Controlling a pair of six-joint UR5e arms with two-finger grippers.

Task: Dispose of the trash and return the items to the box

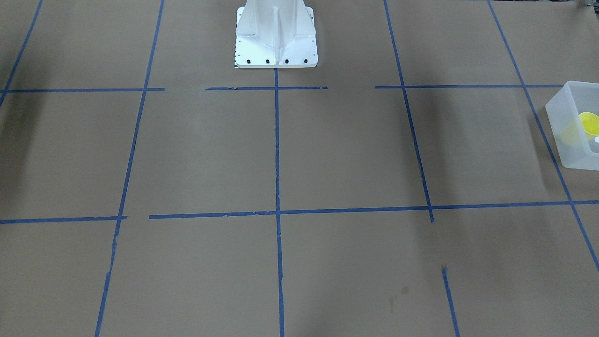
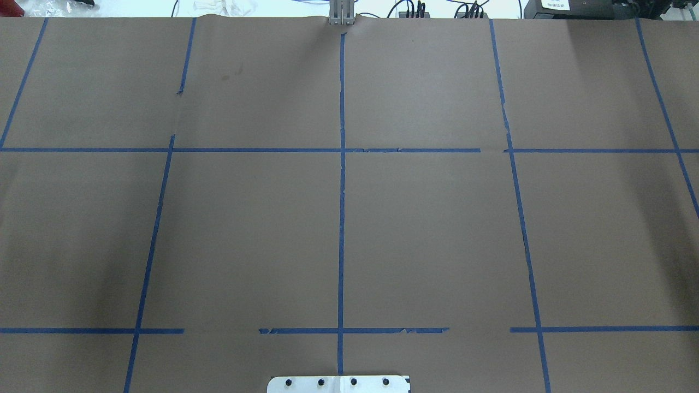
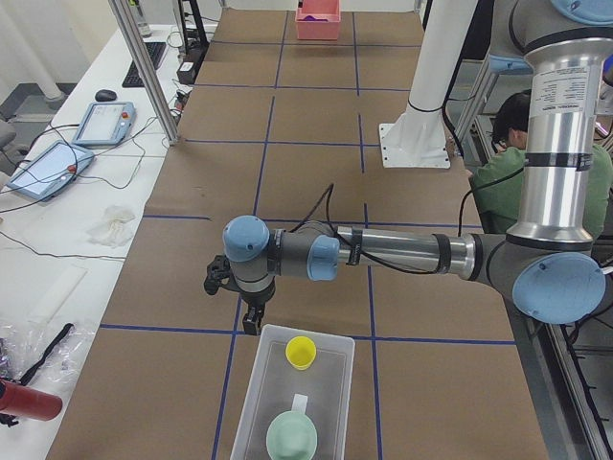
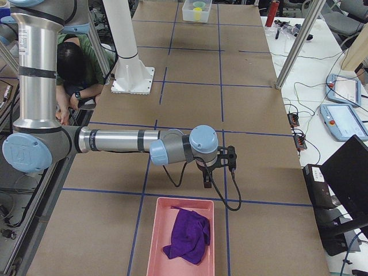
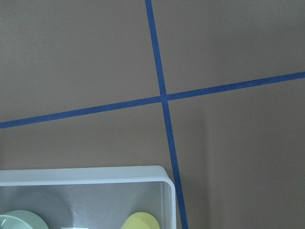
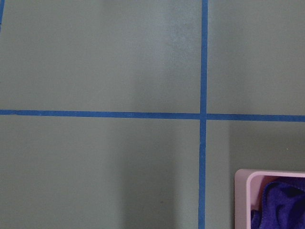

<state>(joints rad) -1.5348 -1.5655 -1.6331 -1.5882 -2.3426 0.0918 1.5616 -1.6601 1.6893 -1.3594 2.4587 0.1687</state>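
The frosted white box (image 3: 306,330) stands at the table's end near my left arm. The yellow cup (image 3: 301,352) lies inside it, next to a pale green cup (image 3: 292,436). The front-facing view shows the box (image 1: 568,140) at its right edge with the yellow cup (image 1: 590,122) in it. The left wrist view shows the box's corner (image 5: 95,174), the yellow cup's rim (image 5: 138,222) and the green cup (image 5: 19,220). My left gripper (image 3: 251,326) hangs just beyond the box's far edge. My right gripper (image 4: 207,183) hangs just beyond the pink tray. I cannot tell whether either is open or shut.
A pink tray (image 4: 152,236) holding a purple cloth (image 4: 187,236) sits at the table's other end; the right wrist view shows its corner (image 6: 243,191) and the cloth (image 6: 281,205). A white post stands midway along one long side of the table. Brown paper with blue tape lines covers the table.
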